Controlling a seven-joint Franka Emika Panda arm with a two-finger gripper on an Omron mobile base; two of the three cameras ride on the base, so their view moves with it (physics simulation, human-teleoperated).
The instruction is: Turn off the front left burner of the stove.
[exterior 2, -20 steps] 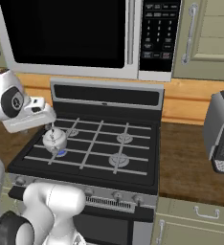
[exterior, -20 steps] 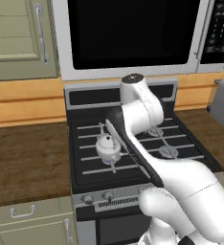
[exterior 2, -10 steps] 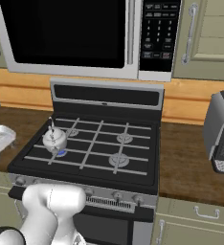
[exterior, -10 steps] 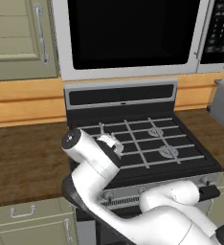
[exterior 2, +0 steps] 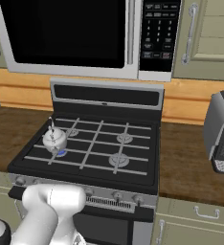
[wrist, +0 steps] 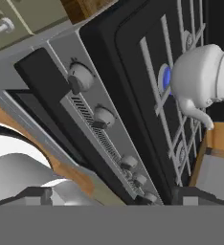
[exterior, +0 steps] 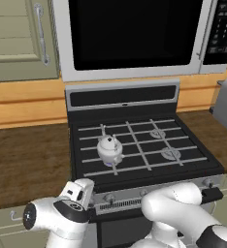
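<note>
The stove stands between two stretches of wooden tabletop, under the microwave. On its left half sits a white kettle, resting on the grate over the front left burner, where a blue glow shows beside the kettle's base. Two bare burner discs lie on the stove's right half. Along the stove's front strip runs a row of small round knobs. The arm hangs low before the stove's left front corner; the gripper is open. A coffee machine stands right of the stove.
</note>
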